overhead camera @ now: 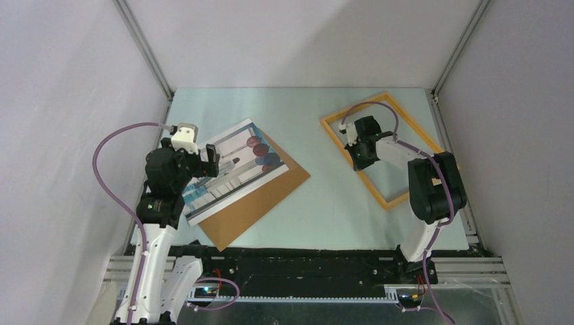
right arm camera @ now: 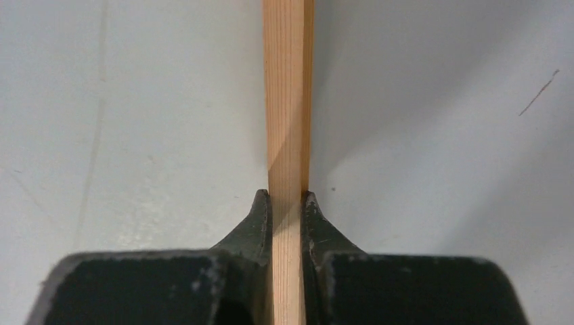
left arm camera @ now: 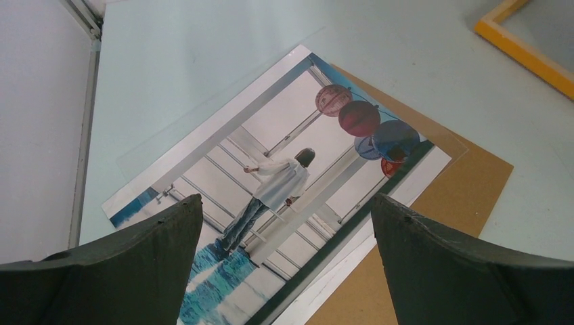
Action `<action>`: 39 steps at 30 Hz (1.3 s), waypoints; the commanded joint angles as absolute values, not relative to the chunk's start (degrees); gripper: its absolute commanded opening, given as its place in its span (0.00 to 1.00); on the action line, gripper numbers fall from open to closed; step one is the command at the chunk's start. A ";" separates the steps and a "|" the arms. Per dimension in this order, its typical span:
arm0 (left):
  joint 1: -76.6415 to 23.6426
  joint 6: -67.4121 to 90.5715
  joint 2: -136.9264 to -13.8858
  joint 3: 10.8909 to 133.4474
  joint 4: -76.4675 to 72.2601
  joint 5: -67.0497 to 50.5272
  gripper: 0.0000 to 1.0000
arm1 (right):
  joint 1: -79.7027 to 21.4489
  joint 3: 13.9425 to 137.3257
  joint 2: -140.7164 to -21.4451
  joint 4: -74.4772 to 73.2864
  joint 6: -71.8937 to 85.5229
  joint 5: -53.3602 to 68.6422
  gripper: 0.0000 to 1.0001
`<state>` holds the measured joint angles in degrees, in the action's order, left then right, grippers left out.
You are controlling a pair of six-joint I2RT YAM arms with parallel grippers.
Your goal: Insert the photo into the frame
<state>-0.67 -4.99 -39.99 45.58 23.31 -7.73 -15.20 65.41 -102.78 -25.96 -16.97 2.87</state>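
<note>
The thin orange-yellow rectangular frame (right arm camera: pixel 288 101) is bare matt wood with fine straight grain. The rectangular white-bordered photo (left arm camera: pixel 284 183) is glossy paper; the clear sheet (left arm camera: pixel 183 128) over it looks like shiny plastic. The plain brown backing board (left arm camera: pixel 474 193) looks matt and fibrous; the pale table (left arm camera: pixel 203 54) is smooth and matt.

A brown backing board (overhead camera: pixel 260 203) lies flat and askew on the pale green table (overhead camera: pixel 332 210), left of centre, one corner pointing at the near edge; a clear sheet (left arm camera: pixel 169 139) rests partly over it and reaches onto the tabletop; white walls (overhead camera: pixel 61 101) and aluminium posts (overhead camera: pixel 143 47) enclose the scene.
</note>
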 commanded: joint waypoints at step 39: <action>-0.26 -12.72 -52.02 46.62 22.20 -3.43 0.98 | -30.08 73.92 -114.37 -23.13 23.12 15.89 0.48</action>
<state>-0.67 -10.37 -51.83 45.58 23.31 -5.04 -28.93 75.64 -113.86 -20.23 22.96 13.26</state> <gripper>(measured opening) 0.985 0.417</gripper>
